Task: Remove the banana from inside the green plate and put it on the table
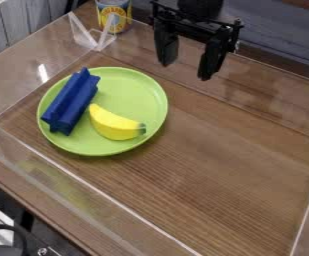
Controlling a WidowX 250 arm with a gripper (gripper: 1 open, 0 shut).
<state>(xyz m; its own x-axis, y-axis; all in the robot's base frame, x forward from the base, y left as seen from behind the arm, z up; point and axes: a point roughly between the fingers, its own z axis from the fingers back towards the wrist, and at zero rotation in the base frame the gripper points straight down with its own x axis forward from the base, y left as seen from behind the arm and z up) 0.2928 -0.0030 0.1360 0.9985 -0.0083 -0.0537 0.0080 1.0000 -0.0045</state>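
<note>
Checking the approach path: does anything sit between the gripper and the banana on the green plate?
Nothing visible does. The gripper hangs with jaws open above the table, beyond the green plate. The banana lies uncovered on the plate's near side; the blue block lies to its left, off the path.

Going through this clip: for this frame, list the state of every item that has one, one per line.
Small curved yellow toy banana: lying in the plate, ungrasped.
Blue block: lying in the plate, left of the banana.
Round lime-green plastic plate: flat on the table, holding both.
Black robot gripper: fingers open, empty, above the table beyond the plate.
Yellow container: upright at the back.
Brown wood-grain table: bears the plate.
</note>
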